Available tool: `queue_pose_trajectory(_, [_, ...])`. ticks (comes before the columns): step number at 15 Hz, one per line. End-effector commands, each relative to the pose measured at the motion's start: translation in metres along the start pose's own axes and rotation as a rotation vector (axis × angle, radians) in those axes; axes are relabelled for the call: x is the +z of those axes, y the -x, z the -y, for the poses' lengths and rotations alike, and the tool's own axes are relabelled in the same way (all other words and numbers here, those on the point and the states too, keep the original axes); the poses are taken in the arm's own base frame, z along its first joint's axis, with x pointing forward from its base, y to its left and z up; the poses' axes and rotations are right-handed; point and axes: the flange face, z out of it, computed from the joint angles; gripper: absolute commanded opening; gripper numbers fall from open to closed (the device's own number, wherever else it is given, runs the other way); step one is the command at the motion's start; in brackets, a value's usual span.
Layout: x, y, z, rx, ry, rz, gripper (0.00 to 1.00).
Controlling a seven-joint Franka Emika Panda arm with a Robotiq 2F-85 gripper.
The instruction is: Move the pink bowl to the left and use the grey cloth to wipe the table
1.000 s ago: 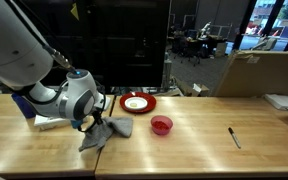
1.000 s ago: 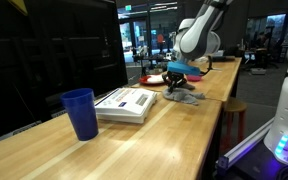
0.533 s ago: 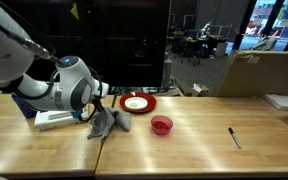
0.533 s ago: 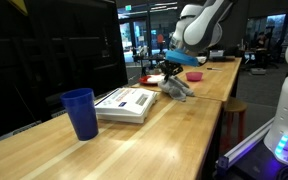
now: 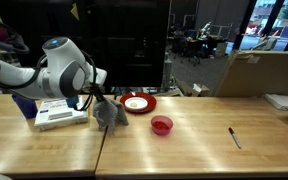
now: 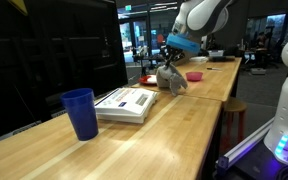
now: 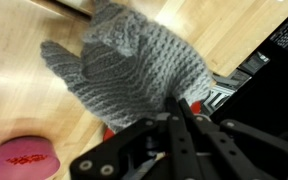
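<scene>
Your gripper (image 5: 96,98) has its fingers clamped on the grey cloth (image 5: 109,115), which hangs over the table (image 5: 194,150) beside a white box (image 5: 60,115). The pink bowl (image 5: 162,125) sits on the table near a red plate (image 5: 136,103).

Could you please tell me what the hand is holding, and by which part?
The hand pinches the grey cloth by its top edge; the rest hangs down.

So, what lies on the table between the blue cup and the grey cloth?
The white printed box lies between the blue cup and the grey cloth, seen in an exterior view.
</scene>
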Motion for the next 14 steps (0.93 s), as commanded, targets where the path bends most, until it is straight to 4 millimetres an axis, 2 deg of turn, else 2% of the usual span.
queue_pose_trajectory(1, [-0.040, 0.002, 0.010, 0.044, 0.059, 0.053, 0.01])
queue_pose_trajectory(6, [-0.072, 0.001, 0.022, 0.062, 0.107, 0.113, 0.01])
queue_pose_trajectory(10, [-0.083, -0.001, 0.024, 0.062, 0.130, 0.132, 0.01])
queue_pose_trajectory(11, [-0.084, -0.001, 0.024, 0.063, 0.134, 0.139, 0.29])
queue_pose_trajectory(12, [-0.086, -0.001, 0.024, 0.063, 0.137, 0.149, 0.29])
queue_pose_trajectory(14, [-0.087, -0.002, 0.025, 0.067, 0.141, 0.163, 0.40])
